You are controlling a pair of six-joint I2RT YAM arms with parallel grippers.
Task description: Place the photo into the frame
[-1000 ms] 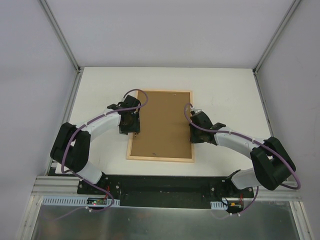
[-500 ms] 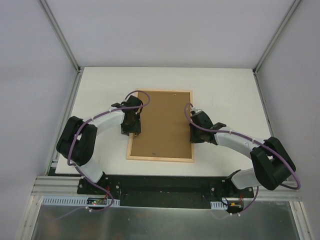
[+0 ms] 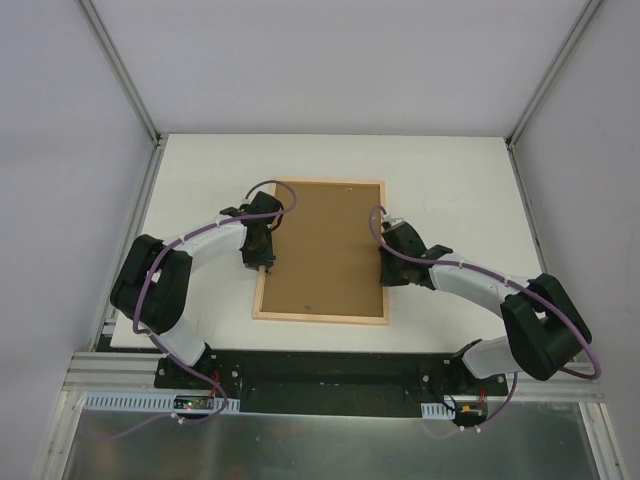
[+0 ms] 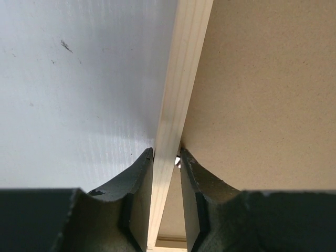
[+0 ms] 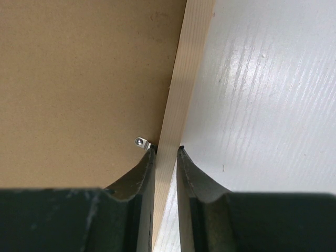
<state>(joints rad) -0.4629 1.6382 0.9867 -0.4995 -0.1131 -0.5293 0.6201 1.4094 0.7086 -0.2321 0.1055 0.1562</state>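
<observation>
The frame [image 3: 320,317] of light wood lies face down on the white table, its brown backing board [image 3: 325,245] facing up. The photo is hidden. My left gripper [image 3: 264,262] sits at the frame's left rail. In the left wrist view the rail [image 4: 184,68] runs between the fingers of the left gripper [image 4: 167,155], which is shut on it. My right gripper [image 3: 386,268] sits at the right rail. The right wrist view shows that rail [image 5: 189,68] pinched by the right gripper [image 5: 166,149], beside a small metal clip [image 5: 142,142].
The white table [image 3: 450,200] extends around the frame on all sides. Grey walls with metal corner posts [image 3: 120,70] enclose it at the left, back and right. The arm bases sit on a black rail [image 3: 320,370] at the near edge.
The left arm's elbow has swung in toward the frame, and the left jaws have narrowed onto the left rail. The right arm and the frame have not moved.
</observation>
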